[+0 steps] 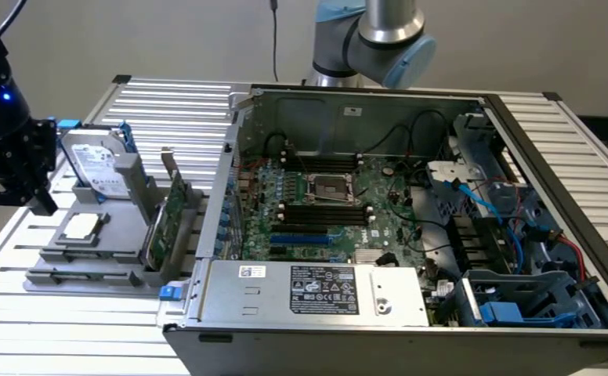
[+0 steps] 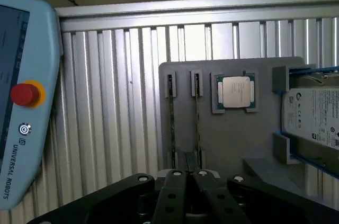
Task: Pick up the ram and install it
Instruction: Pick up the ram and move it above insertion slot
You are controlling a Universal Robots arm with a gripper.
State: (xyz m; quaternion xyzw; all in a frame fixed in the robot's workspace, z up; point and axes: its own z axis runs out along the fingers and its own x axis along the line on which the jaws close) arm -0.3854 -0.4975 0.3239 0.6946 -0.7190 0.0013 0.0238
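My black end effector (image 2: 188, 177), fingers pressed together and empty, hangs at the exterior view's nine o'clock from the grey slotted holder (image 2: 228, 144). The ram (image 2: 171, 118), two thin green sticks, stands edgewise in its slots; the open computer case (image 1: 304, 117) sits at three o'clock

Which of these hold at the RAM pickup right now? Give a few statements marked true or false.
1. Two thin green RAM sticks stand on edge in the grey fixture tray. True.
2. The gripper is clamped on a stick. False: it is shut on nothing, and both sticks sit in the tray.
3. The silver square processor chip lies between the sticks and the silver hard drive with blue rails. True.
4. The metal computer case is closed. False: it is open, with the motherboard exposed.
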